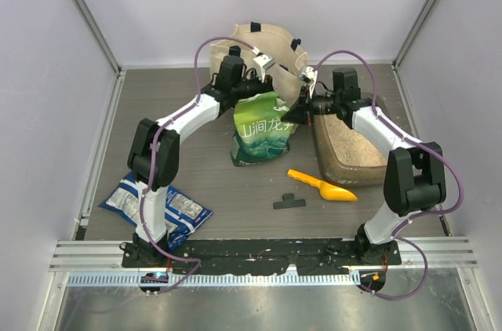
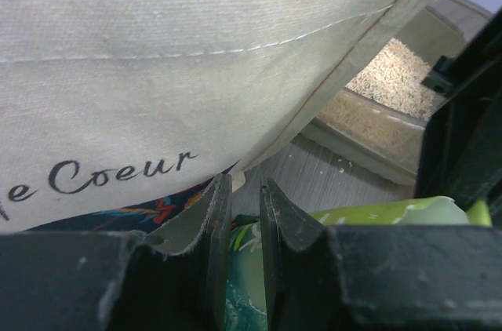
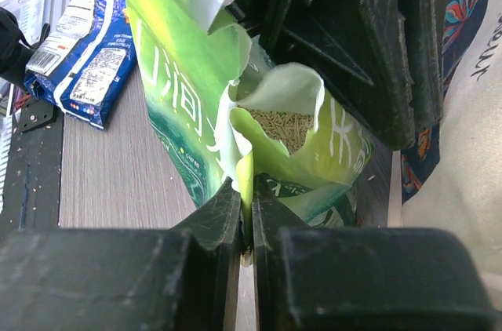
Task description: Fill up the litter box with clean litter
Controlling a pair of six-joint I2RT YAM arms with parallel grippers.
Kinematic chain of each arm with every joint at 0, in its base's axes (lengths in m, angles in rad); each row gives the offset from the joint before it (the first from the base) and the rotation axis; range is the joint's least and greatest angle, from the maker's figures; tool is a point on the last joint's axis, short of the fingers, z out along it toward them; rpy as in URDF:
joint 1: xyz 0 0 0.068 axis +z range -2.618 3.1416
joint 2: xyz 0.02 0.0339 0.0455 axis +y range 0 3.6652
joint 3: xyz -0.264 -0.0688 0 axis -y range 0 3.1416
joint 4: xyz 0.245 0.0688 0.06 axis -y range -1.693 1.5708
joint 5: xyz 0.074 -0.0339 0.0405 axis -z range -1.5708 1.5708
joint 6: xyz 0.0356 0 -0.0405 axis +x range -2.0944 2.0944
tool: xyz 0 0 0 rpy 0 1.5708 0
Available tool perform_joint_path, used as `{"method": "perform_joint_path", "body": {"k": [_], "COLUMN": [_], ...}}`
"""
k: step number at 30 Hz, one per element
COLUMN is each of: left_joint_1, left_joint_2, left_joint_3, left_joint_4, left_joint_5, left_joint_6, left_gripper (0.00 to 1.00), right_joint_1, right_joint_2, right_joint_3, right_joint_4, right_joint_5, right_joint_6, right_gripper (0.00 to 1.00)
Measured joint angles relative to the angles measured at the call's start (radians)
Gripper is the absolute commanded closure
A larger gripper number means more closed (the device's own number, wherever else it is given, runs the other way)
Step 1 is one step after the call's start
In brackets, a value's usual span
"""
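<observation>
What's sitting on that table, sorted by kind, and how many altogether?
Bags: 3 (canvas tote, green pouch, blue snack bag)
Trays: 1 (litter box)
Scoops: 1 (yellow scoop)
Clips: 1 (black clip)
Total: 6

Top view looks down from behind over the whole desk [image 1: 227, 182]; both wrist views sit close against the green pouch [image 3: 176, 80], which all three share.

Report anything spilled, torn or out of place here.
A few stray granules lie on the table just outside the litter box, so a little has spilled. The green pouch has a ragged, torn-open top, with litter showing inside. Nothing else stands out.
</observation>
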Motion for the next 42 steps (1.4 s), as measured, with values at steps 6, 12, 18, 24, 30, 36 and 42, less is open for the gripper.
{"method": "perform_joint_path", "body": {"k": [6,12,18,24,30,36,42], "left_joint_1": [-0.018,-0.023,-0.025,-0.027,-0.024,-0.006,0.002], "left_joint_2": [0.002,0.027,0.035,0.035,0.035,0.035,0.035], "left_joint_3": [0.006,0.029,0.039,0.039,0.039,0.040,0.053], "left_joint_4": [0.006,0.007,0.007,0.007,0.006,0.006,0.004], "left_joint_5": [0.031,0.063,0.079,0.081,0.072,0.064,0.065], "left_joint_6": [-0.029,-0.055,-0.060,-0.060,-0.072,-0.077,-0.082], "left_gripper": [0.77,0.79,0.80,0.81,0.81,0.80,0.79], "right_joint_1": [-0.011,-0.016,-0.024,-0.024,-0.034,-0.079,-0.119], "right_joint_2": [0.055,0.066,0.066,0.066,0.076,0.076,0.079], "right_joint_3": [0.069,0.121,0.127,0.130,0.166,0.181,0.182], "right_joint_4": [-0.063,-0.172,-0.201,-0.214,-0.283,-0.351,-0.369], "right_joint_5": [-0.028,-0.030,-0.014,-0.002,0.000,0.001,-0.013], "right_joint_6": [-0.087,-0.240,-0.303,-0.322,-0.343,-0.364,-0.374], "right_gripper": [0.77,0.63,0.59,0.60,0.52,0.27,0.22]}}
